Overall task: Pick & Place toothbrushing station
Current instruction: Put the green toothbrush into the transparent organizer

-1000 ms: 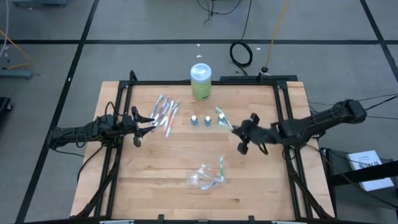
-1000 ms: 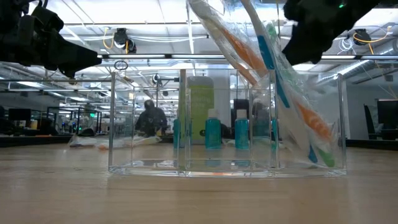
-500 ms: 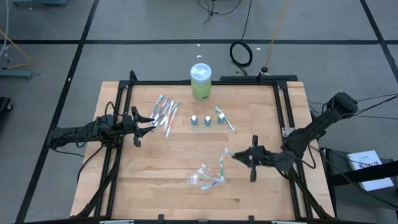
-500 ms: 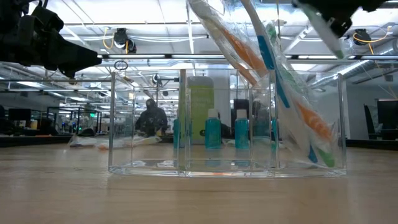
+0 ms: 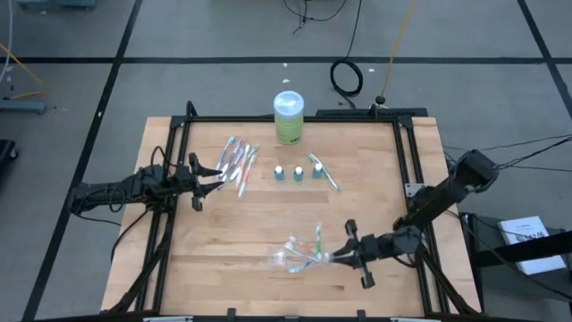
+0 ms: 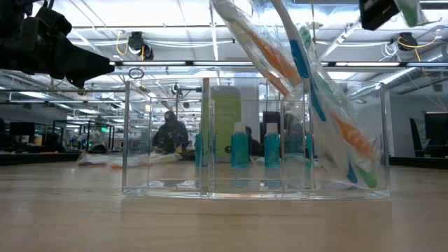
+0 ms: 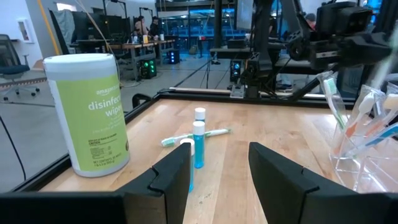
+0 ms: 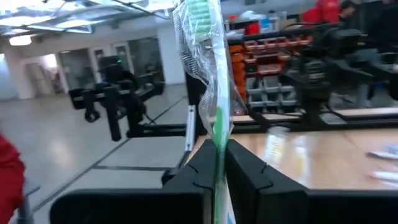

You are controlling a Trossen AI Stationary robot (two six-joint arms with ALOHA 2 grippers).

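Note:
A clear plastic holder (image 5: 293,256) with compartments stands near the table's near edge, and several toothbrushes (image 6: 329,119) lean in one end of it. More wrapped toothbrushes (image 5: 239,162) lie in a pile at the far left. Three small blue-and-white tubes (image 5: 298,172) stand upright mid-table, with one toothbrush (image 5: 323,172) lying beside them. My right gripper (image 5: 340,258) is just right of the holder, shut on a green toothbrush (image 8: 208,62) in a clear wrapper. My left gripper (image 5: 214,172) is open and empty beside the pile. My right gripper pinches the wrapped green toothbrush between its two fingers, on its shaft (image 8: 217,142). The fingers lie about level, point toward the table's left and cross the brush. The brush stands up past the fingers, clear of the table, above the holder's right end (image 6: 406,10).
A green-and-white wipes canister (image 5: 288,116) stands at the table's far edge, behind the tubes. A black frame (image 5: 407,161) runs along the table's sides. Bare wood lies between the tubes and the holder.
My right gripper has carried the wrapped green toothbrush from beside the tubes toward the table's near edge, up to the clear holder. The brush stays clear of the table.

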